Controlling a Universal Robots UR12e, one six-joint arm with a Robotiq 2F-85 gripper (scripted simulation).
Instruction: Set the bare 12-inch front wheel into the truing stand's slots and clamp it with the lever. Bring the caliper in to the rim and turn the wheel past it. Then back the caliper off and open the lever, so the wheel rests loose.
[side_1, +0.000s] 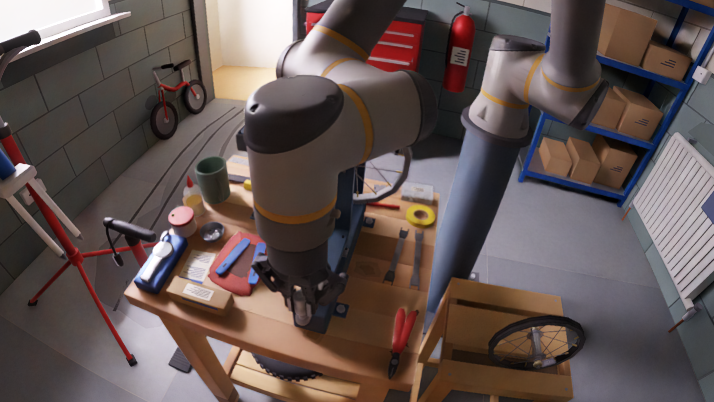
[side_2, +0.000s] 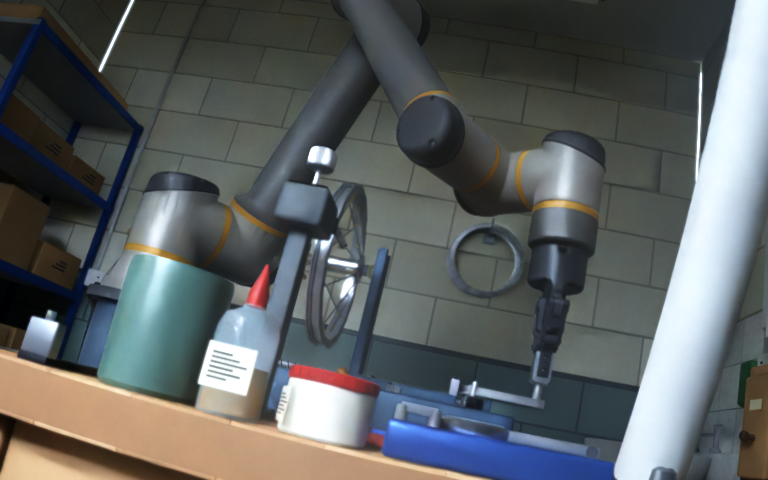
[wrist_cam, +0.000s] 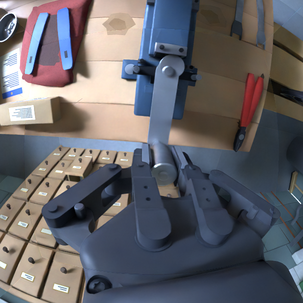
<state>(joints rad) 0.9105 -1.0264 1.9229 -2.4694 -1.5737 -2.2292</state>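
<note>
The bare wheel (side_2: 335, 266) stands upright between the blue truing stand's uprights (side_2: 371, 308), mostly hidden by my arm in the side camera (side_1: 385, 175). The stand's base (wrist_cam: 164, 70) runs across the bench toward its near edge. The grey clamp lever (wrist_cam: 164, 104) lies flat from its pivot out over that edge, and my gripper (wrist_cam: 163, 158) is closed on the round knob at the lever's tip (side_2: 538, 390), pointing straight down (side_1: 302, 305). The caliper arm with its silver knob (side_2: 321, 158) stands beside the rim.
Behind the bench are a block wall, a red tool chest and blue shelves (side_1: 625, 115) of boxes. On the bench lie a red cloth with tyre levers (wrist_cam: 48, 45), red cutters (wrist_cam: 248, 107), two wrenches (side_1: 405, 255), yellow tape, a green mug (side_1: 212, 179). A second wheel (side_1: 536, 342) sits in a wooden crate.
</note>
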